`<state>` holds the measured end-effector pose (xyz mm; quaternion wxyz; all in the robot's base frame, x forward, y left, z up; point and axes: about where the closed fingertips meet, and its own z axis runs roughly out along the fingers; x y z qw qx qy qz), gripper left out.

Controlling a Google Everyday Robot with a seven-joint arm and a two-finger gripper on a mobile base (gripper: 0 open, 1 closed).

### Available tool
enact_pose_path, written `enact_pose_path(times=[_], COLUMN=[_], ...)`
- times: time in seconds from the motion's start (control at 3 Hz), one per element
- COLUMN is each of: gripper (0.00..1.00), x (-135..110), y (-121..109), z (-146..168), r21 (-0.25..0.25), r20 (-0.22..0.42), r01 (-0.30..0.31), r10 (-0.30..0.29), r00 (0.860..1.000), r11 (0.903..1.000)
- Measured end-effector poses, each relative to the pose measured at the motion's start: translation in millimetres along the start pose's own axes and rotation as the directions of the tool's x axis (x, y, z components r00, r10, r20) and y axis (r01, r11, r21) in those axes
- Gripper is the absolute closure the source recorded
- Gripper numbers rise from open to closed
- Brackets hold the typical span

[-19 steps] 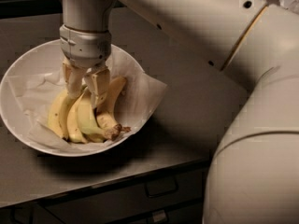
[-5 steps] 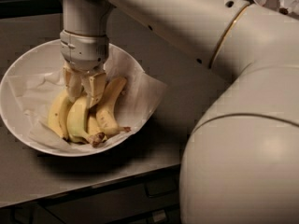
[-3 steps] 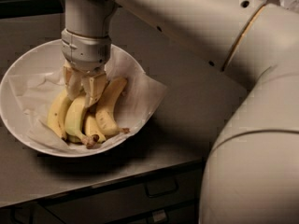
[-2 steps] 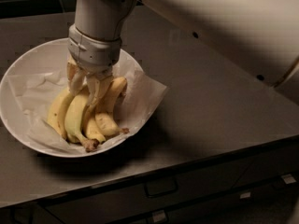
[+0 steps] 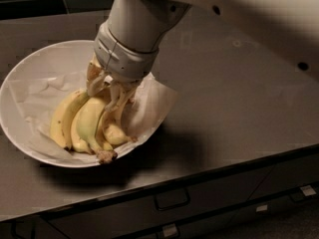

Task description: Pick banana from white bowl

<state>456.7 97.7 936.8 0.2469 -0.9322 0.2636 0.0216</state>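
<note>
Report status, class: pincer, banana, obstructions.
Pincer down in bowl, shut on banana. Banana just being lifted, over other bananas. Nothing on top.

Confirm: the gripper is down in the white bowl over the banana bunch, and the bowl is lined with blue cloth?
No. The camera view shows the gripper down in the white bowl over the banana, but the bowl is lined with crumpled white paper, not blue cloth.
</note>
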Motion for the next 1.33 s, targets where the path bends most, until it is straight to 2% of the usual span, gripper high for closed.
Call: enact_pose_path(times=[0.67, 1.0, 1.33], gripper=[1.00, 1.00, 1.00], x=[6.6, 2.7, 2.2], y=[17.7, 10.9, 10.2], z=[-45.0, -71.8, -73.4], r21=[0.091, 0.108, 0.110], r20=[-0.080, -0.120, -0.122], r01=[-0.018, -0.004, -0.002], r10=[0.025, 0.017, 0.016], r00=[0.996, 0.993, 0.992], r11=[0.9957, 0.9941, 0.9939])
